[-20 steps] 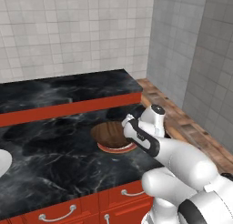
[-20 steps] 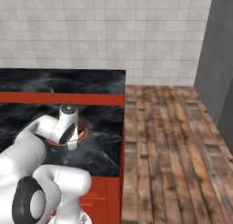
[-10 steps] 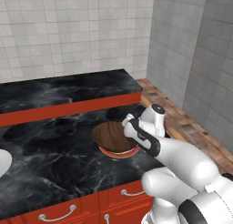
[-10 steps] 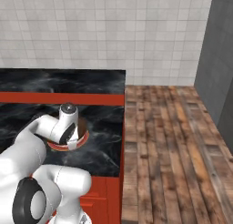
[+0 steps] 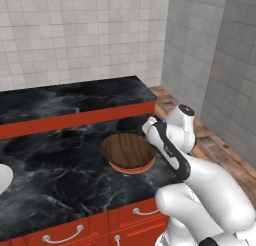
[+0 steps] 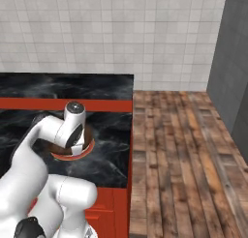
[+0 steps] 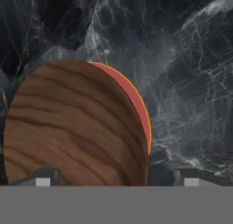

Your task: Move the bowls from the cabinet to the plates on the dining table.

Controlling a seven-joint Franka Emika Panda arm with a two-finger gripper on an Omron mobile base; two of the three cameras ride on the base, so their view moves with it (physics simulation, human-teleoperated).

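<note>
Left base view is showing, from its left edge, part of a white plate (image 5: 3,176) lying on the dining table (image 5: 55,175), whose black white-veined marble top is carrying a red raised strip (image 5: 75,120) across its width. Right of centre, the dark brown wood-grain bowl (image 5: 128,150) is sitting on a red-orange plate (image 5: 131,168), whose rim is peeking out beneath the bowl's near edge. Just to the right of the bowl, the white arm is bending over the table's end, with the hand at the bowl's right rim; from this side the fingertips themselves are being hidden. Red drawers (image 5: 75,232) with small silver handles are lining the table's front, and wooden floor (image 5: 215,150) is running past on the far right.

Right base view is showing the arm in front of the bowl (image 6: 55,147), with the red-orange plate (image 6: 77,155) showing as a crescent below the wrist, and plank floor (image 6: 184,159) lying to the right.

Hand view is looking down on the bowl (image 7: 73,127), with the plate's rim (image 7: 136,104) curving along its right side. The gripper (image 7: 113,178) is standing released, its two fingertips (image 7: 43,178) spread wide apart at the bottom, grasping nothing, with the bowl's rim lying between them.
</note>
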